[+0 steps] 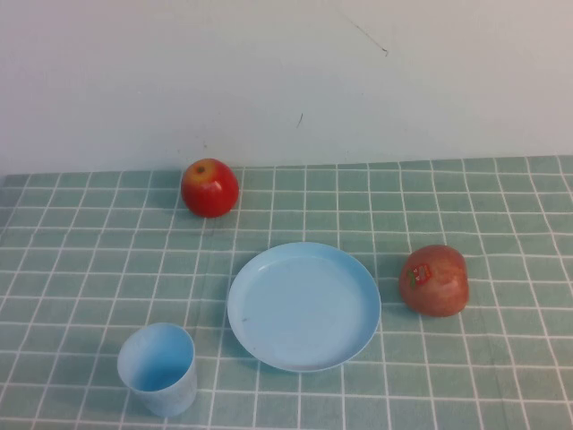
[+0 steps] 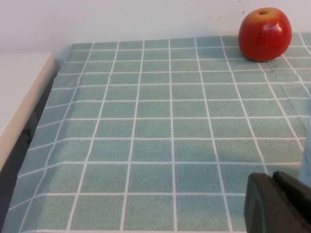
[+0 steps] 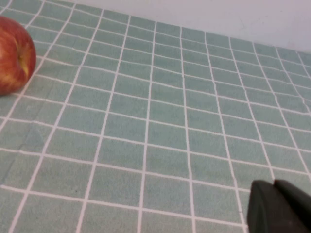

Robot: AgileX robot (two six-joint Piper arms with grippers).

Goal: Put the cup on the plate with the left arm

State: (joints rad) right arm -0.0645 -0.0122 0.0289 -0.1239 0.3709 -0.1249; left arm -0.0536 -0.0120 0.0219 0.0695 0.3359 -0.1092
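Observation:
The small light blue cup (image 1: 158, 367) stands upright on the checked cloth near the front left. The round light blue plate (image 1: 303, 305) lies just to its right, apart from it, with nothing on it. Neither arm shows in the high view. In the left wrist view my left gripper (image 2: 273, 175) is high over the cloth with its fingers together and nothing between them. A sliver of the cup (image 2: 306, 155) shows at that picture's edge beside the gripper. In the right wrist view my right gripper (image 3: 273, 183) is shut and empty over bare cloth.
A red apple (image 1: 210, 187) sits at the back left, also in the left wrist view (image 2: 265, 34). A second red apple (image 1: 434, 280) with a sticker lies right of the plate, also in the right wrist view (image 3: 14, 53). The cloth's left edge (image 2: 43, 111) drops off beside a white surface.

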